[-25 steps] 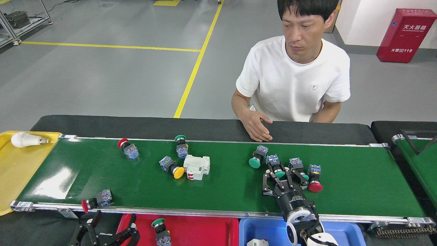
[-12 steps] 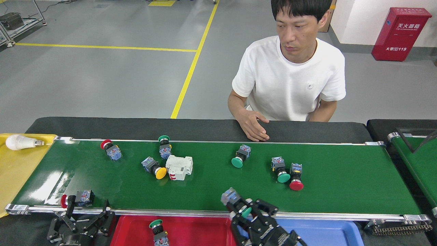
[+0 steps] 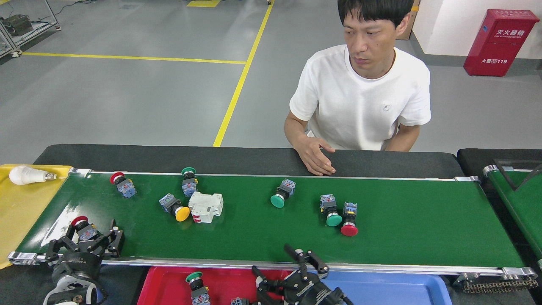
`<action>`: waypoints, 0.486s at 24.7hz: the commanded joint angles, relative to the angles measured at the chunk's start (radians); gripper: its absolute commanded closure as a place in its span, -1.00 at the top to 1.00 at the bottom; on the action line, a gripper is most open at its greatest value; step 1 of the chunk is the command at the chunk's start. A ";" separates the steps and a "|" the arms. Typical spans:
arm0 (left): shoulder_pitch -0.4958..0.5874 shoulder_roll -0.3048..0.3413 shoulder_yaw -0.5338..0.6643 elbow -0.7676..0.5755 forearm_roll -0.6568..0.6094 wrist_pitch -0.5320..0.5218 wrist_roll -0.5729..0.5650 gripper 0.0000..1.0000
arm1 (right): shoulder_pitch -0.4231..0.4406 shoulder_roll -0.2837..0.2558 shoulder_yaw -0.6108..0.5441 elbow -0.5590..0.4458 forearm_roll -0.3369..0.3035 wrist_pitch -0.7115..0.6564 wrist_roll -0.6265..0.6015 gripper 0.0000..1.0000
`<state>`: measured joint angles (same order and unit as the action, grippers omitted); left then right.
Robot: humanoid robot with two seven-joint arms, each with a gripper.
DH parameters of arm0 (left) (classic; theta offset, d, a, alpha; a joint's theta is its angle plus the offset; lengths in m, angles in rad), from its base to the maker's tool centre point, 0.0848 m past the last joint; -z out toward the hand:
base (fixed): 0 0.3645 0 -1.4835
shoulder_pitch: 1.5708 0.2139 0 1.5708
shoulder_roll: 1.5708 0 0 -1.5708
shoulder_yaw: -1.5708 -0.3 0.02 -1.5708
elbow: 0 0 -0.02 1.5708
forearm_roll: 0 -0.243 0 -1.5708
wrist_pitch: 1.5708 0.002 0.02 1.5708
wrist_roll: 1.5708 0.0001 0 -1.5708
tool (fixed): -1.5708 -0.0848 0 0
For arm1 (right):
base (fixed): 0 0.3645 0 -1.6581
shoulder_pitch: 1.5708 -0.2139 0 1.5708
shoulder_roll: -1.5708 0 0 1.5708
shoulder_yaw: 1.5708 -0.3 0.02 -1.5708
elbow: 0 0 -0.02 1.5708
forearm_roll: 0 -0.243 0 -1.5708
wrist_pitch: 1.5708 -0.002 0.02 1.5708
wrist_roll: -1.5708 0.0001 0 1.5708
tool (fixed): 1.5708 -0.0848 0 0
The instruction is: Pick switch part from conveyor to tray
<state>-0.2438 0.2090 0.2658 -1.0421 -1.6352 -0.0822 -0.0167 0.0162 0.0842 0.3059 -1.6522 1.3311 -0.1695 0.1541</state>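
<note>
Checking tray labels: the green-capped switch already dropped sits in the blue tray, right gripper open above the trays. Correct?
Not quite. The head view shows the green-capped switch in the red tray, not the blue tray. The right gripper is open above the trays, as you said.

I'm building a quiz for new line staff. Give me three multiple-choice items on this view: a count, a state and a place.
1. How many green-capped switches lie on the conveyor? A one; B three; C five.
2. How is the right gripper? A open, empty; B shut on a switch; C out of view.
3. Where is the light bulb? A on the conveyor; B on the yellow tray; C in the right gripper.

1 B: three green caps show on the belt.
2 A: its fingers are spread with nothing between.
3 B: it rests on yellow, off the belt's end.
</note>
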 commanded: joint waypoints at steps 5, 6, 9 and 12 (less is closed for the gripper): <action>-0.022 0.007 0.007 0.031 0.031 -0.068 -0.031 -0.89 | -0.009 -0.055 -0.133 -0.037 0.003 0.303 -0.129 0.96; -0.015 0.006 0.009 0.024 0.061 -0.077 -0.032 -0.90 | 0.002 -0.080 -0.136 -0.035 0.003 0.344 -0.166 0.96; 0.046 0.006 0.003 -0.085 0.173 -0.111 -0.034 -0.90 | 0.096 -0.123 -0.137 -0.037 0.002 0.433 -0.254 0.96; 0.166 0.006 0.004 -0.268 0.218 -0.199 -0.035 -0.88 | 0.157 -0.124 -0.142 -0.040 0.000 0.438 -0.272 0.98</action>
<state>-0.0910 0.2107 0.2685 -1.2519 -1.4298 -0.2302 -0.0520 0.1689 -0.0346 0.1681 -1.6767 1.3326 0.2483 -0.0869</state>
